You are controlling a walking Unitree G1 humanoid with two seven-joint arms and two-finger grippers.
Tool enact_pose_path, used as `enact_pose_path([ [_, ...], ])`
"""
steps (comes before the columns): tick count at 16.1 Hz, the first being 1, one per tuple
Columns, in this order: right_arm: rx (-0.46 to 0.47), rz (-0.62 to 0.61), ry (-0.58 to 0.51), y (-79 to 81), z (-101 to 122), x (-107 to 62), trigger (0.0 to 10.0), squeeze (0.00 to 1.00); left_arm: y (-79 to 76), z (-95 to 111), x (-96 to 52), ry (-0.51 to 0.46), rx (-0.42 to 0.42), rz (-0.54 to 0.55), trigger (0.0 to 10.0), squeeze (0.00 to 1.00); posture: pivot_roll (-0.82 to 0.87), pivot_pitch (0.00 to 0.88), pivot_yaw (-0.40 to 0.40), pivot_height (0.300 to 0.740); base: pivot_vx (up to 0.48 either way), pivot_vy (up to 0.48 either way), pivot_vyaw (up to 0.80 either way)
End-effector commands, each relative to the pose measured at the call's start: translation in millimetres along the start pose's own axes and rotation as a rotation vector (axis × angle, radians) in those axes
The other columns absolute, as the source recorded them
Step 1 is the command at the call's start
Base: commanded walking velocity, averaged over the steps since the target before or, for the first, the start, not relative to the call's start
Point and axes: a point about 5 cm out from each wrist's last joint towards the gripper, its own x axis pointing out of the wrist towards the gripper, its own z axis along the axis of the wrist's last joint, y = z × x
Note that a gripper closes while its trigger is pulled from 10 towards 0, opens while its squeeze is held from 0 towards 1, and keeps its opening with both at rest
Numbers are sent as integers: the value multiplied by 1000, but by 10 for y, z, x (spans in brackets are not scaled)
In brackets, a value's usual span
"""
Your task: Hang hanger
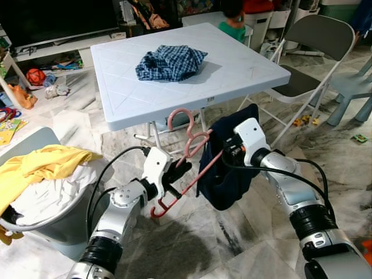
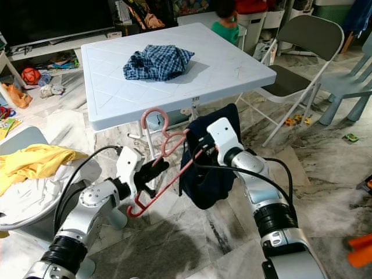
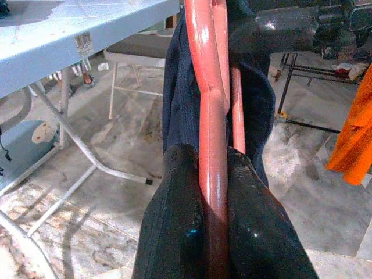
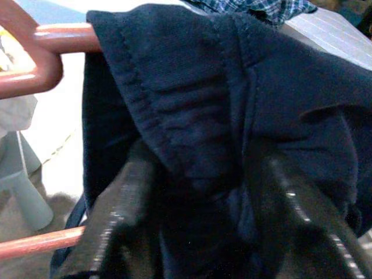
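You have one pink hanger (image 1: 192, 165) pinched in your left gripper (image 1: 177, 172), jaws pressed onto its bar, below the worktop (image 1: 244, 70) edge. Your right gripper (image 4: 203, 232) jaws clamp one navy garment (image 1: 224, 174) draped on it.

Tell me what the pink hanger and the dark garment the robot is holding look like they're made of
The pink hanger looks like moulded plastic: smooth, glossy, with highlights along its bars; the left gripper is shut on it. The dark garment looks like soft navy knit fabric, matte, with ribbed stitching at its edge; the right gripper pinches it.
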Motion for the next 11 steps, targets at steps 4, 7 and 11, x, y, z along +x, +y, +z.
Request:
enact_pose_path([
  [4,31,-6,-19,-21,79,42,0,0,-3,95,1,-44,31,-15,0,0,-116,0,39,740,0,0,0],
  [7,65,-16,-26,-47,85,44,0,0,-4,93,1,-43,33,-16,0,0,-116,0,39,740,0,0,0],
  [11,153,-65,-84,-99,179,55,0,0,1,89,-1,-38,39,-14,0,0,-110,0,37,740,0,0,0],
])
